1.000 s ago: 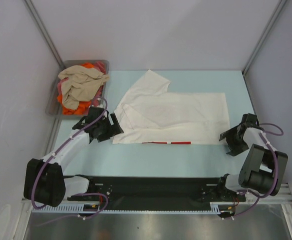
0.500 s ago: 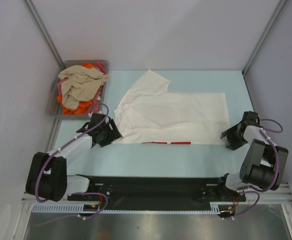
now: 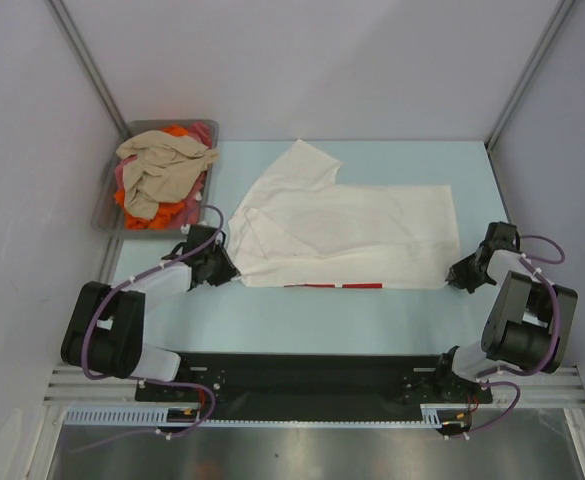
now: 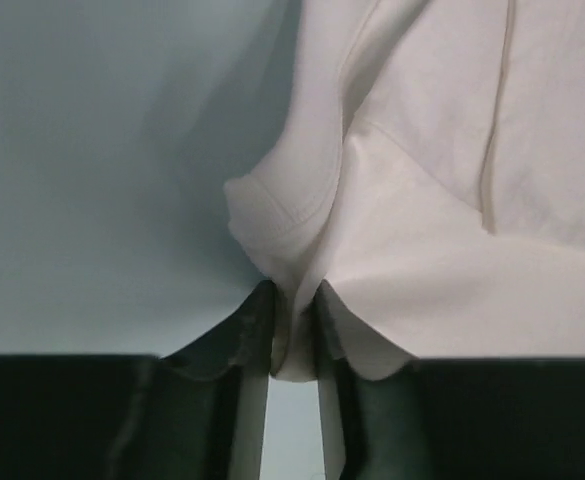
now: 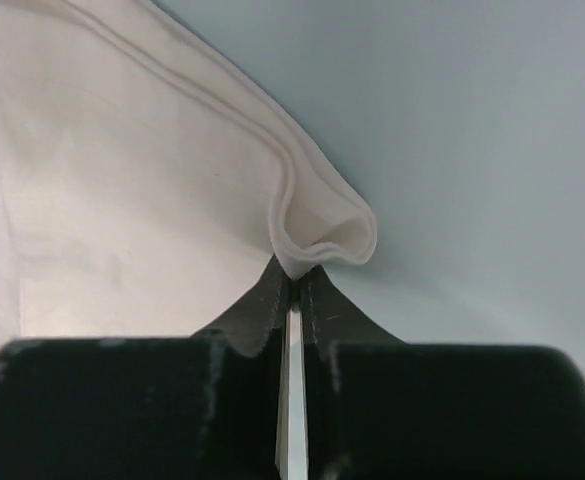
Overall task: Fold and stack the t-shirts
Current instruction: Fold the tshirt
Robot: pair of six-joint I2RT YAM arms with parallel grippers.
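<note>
Since a second ago both arms have closed in on the white t-shirt [image 3: 352,235], which lies spread flat mid-counter [image 3: 372,315]; the left end effector [image 3: 220,268] now pinches a fold at its near-left corner, fingers nearly together on the cloth; the right end effector [image 3: 462,275] is clamped tight on the near-right hem; a red strip of print [image 3: 332,285] peeks out at the near edge, unreadable; beige [image 3: 157,165] and orange [image 3: 132,215] shirts sit heaped in the grey tray [image 3: 105,200].
</note>
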